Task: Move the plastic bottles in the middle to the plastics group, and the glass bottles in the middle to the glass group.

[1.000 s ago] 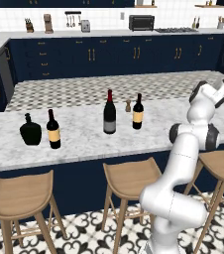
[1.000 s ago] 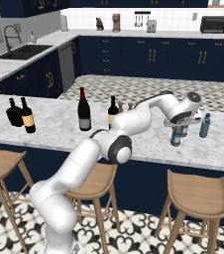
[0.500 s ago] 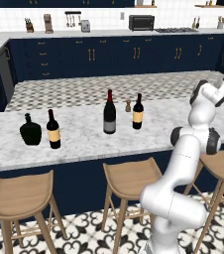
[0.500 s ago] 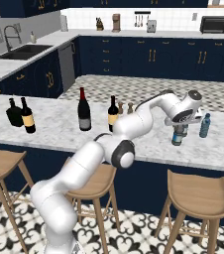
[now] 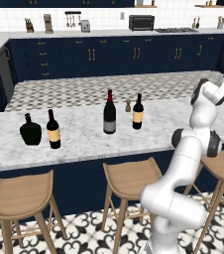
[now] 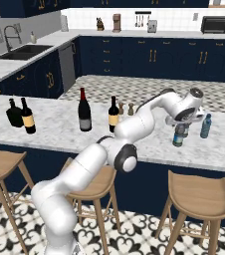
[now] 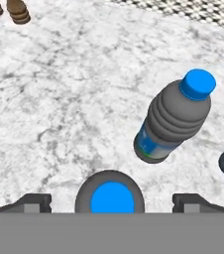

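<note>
Since a second ago the tool (image 7: 112, 201) has sprung wide, letting go of the plastic bottle (image 7: 112, 198), which stands between its fingers beside the plastics group (image 7: 176, 116) on the counter (image 7: 59, 99). Placement looks finished; next, lift clear and fetch the glass bottles in the middle (image 5: 109, 113).

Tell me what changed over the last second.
The gripper has opened and let go of the plastic bottle, which now stands free on the counter beside the other plastic bottle. The arm barely moved. The wine bottles and the flask stayed put.
</note>
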Motion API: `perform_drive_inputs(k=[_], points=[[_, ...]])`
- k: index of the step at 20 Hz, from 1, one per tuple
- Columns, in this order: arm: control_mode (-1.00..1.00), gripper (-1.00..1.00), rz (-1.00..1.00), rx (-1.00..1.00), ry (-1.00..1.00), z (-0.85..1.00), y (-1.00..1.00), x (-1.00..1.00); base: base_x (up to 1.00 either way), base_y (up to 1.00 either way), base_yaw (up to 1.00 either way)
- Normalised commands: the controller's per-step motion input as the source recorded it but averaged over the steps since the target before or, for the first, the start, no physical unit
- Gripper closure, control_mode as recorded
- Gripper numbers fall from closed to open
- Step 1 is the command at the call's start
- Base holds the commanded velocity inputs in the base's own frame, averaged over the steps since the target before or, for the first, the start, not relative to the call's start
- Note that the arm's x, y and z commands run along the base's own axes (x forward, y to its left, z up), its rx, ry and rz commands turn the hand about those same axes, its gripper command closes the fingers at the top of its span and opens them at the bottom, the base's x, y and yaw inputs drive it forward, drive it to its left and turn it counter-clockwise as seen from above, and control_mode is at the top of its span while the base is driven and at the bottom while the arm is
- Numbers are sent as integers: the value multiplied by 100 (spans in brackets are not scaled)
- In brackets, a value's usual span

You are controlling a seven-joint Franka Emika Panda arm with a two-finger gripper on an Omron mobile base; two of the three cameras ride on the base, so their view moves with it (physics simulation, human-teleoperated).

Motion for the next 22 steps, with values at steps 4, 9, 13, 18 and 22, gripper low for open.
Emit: perform_drive_inputs(k=[4, 9, 13, 18, 22], points=[[-100, -100, 0, -6, -3, 38, 24, -66, 0, 0, 0], [-100, -100, 0, -12, -12, 41, 66, -96, 0, 0, 0], [-100, -100, 1, -15, -24, 30, 91, -100, 0, 0, 0], [-100, -100, 1, -20, -24, 18, 100, -97, 0, 0, 0], [-100, -100, 0, -27, -23, 1, 100, -91, 0, 0, 0]])
